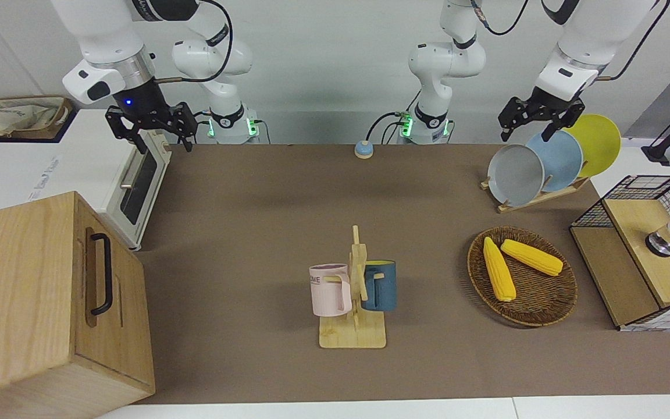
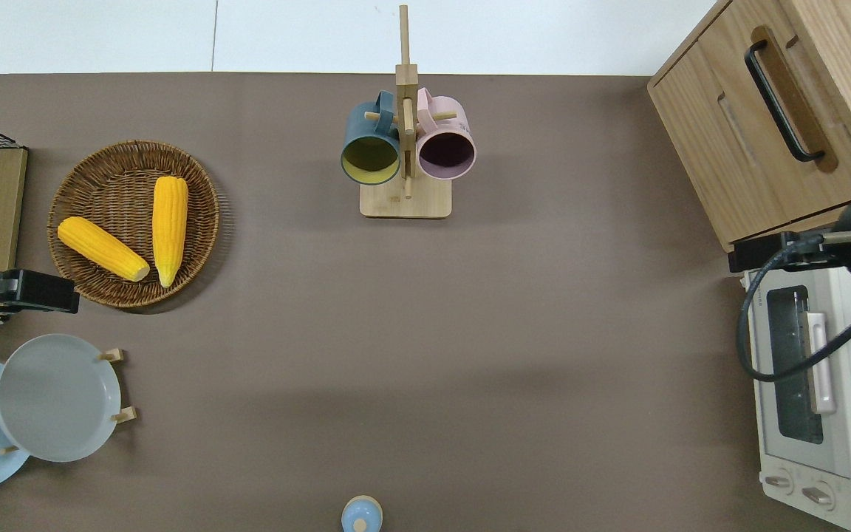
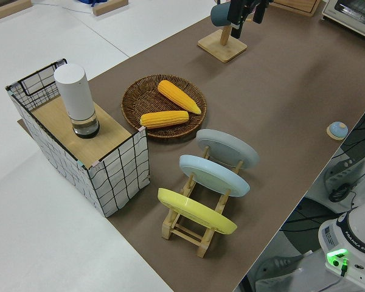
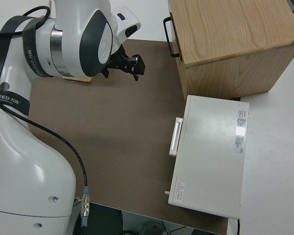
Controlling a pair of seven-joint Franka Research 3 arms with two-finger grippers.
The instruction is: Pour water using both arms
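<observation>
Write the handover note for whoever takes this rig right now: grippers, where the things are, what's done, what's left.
Left gripper: open, empty, up near the plate rack.
Right gripper: open, empty, up by the toaster oven.
Pink mug and blue mug both hang on the wooden mug stand, mid-table, far from the robots.
White cylindrical bottle stands on the wire-sided box at the left arm's end.
Done: nothing visible; no mug taken, nothing grasped.
Left: pick up a vessel with each arm and pour.
</observation>
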